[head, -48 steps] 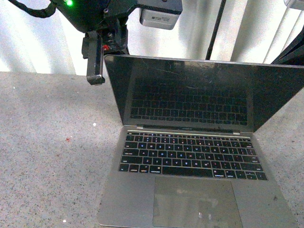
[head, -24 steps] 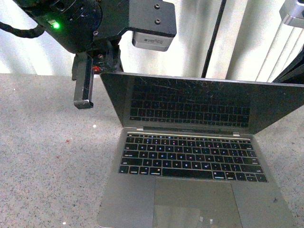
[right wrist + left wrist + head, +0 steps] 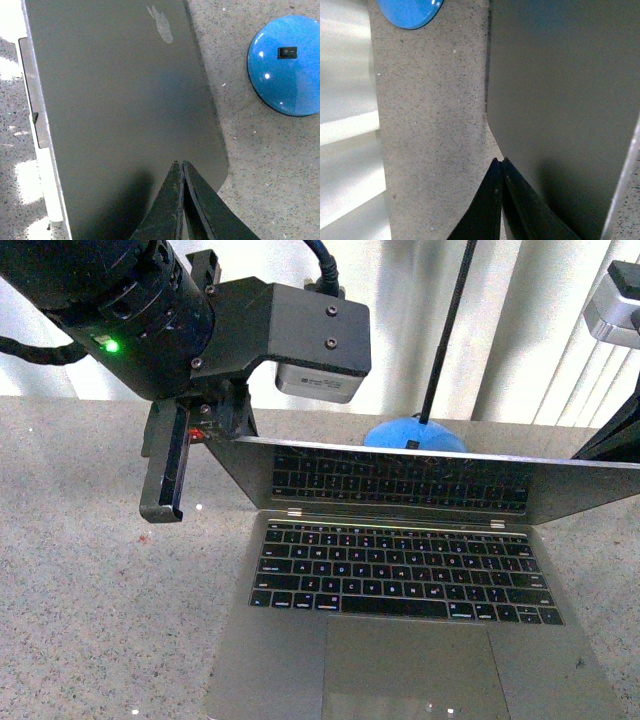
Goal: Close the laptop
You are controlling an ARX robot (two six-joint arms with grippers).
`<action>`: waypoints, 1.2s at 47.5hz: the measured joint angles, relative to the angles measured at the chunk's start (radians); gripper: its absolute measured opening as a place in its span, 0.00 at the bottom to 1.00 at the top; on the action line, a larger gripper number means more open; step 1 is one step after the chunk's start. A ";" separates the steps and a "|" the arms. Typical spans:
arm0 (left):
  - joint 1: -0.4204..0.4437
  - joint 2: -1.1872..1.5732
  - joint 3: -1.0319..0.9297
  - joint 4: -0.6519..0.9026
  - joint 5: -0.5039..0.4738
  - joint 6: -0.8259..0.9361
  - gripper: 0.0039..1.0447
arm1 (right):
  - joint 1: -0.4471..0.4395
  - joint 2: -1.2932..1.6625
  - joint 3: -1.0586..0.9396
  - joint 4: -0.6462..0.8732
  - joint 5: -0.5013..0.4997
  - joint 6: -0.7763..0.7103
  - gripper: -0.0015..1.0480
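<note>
the laptop (image 3: 400,640) lies on the speckled grey table (image 3: 80,590) just in front of me, its lid leaning low over the keyboard. my left gripper (image 3: 499,167) is behind the lid at its left corner, fingers pressed together, holding nothing. the right gripper (image 3: 179,167) hangs over the lid's back near the other corner, also closed and empty. behind the lid stands a blue dome base (image 3: 287,65) with a black switch, near but apart.
</note>
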 joint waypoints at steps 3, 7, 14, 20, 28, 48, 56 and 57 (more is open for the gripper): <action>-0.003 0.000 -0.011 0.000 0.000 0.003 0.03 | -0.004 -0.001 -0.013 0.002 0.000 0.000 0.03; -0.006 0.000 -0.022 0.003 -0.001 0.003 0.03 | -0.009 -0.002 -0.026 0.007 0.000 0.000 0.03; -0.011 0.000 -0.035 0.012 -0.001 0.003 0.03 | -0.012 -0.003 -0.041 0.016 -0.001 0.000 0.03; -0.017 0.000 -0.046 0.016 -0.001 0.003 0.03 | -0.012 -0.003 -0.058 0.026 -0.001 0.000 0.03; -0.026 0.000 -0.061 0.025 0.000 0.002 0.03 | -0.012 -0.003 -0.080 0.043 -0.004 0.004 0.03; -0.049 0.003 -0.123 0.077 0.004 -0.019 0.03 | -0.009 -0.003 -0.159 0.106 -0.009 0.010 0.03; -0.060 0.016 -0.148 0.101 0.011 -0.029 0.03 | -0.007 -0.002 -0.185 0.137 -0.011 0.016 0.03; -0.062 0.018 -0.151 0.105 0.012 -0.033 0.03 | -0.006 -0.002 -0.188 0.142 -0.011 0.016 0.03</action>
